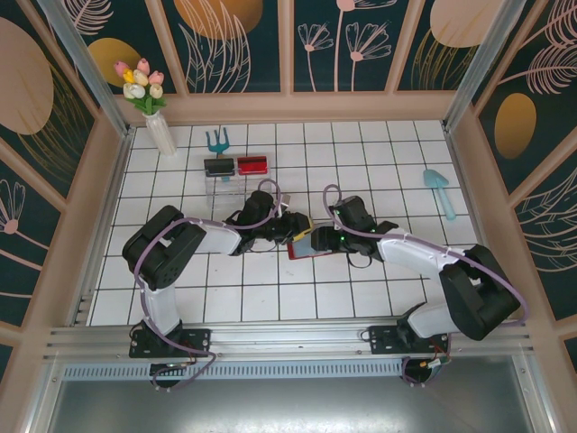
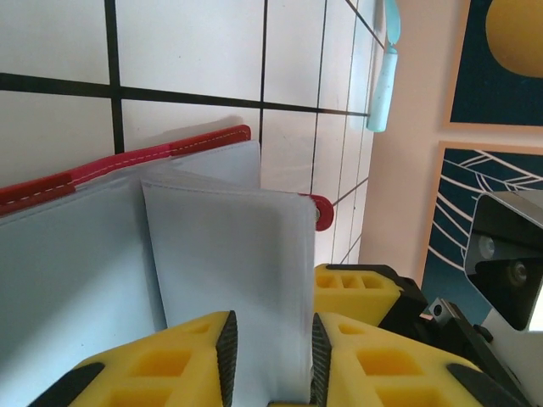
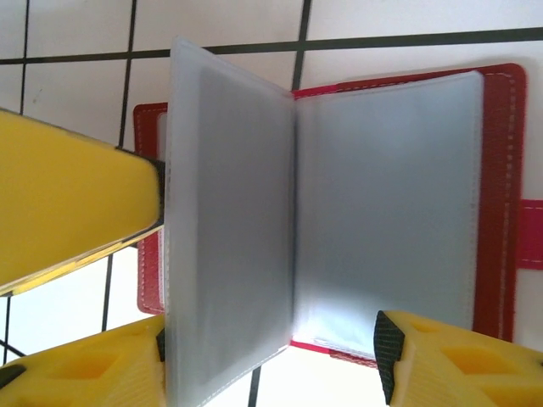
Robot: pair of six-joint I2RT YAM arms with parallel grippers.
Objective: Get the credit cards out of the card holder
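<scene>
Bolted side by side at the near rail, the two arm bases sit low in the top view, the left arm (image 1: 167,257) and the right arm (image 1: 451,280) both bent inward over the white tiled table (image 1: 270,298). They meet at its middle, where the card holder (image 3: 386,195) lies open and flat on the tiles, red cover down and grey-blue pockets up, its small red tab (image 3: 530,233) sticking out from one edge.

One pocket leaf (image 3: 229,220) stands up from the spine. The left gripper (image 2: 271,339) has both its black pads (image 2: 227,348) on one side of this leaf, with nothing between them. They neither pinch it nor flank it. From the right wrist, one yellow finger of that claw (image 3: 76,195) touches the leaf's outer edge.

The right gripper (image 3: 271,348) hangs over the holder with its jaws spread wide and holds nothing. One finger is beside the raised leaf, the other over the flat page near the red border. The pockets are cloudy, so I cannot tell what they hold.

Farther back, left of centre, a clear stand (image 1: 221,187) carries a black tray (image 1: 219,167) and a red tray (image 1: 252,165), side by side. Beyond them lies a small blue fork (image 1: 216,140). A pale blue trowel (image 1: 440,191) lies well off to the right. In the far left corner stands a white vase (image 1: 162,133) of tulips (image 1: 140,79).
</scene>
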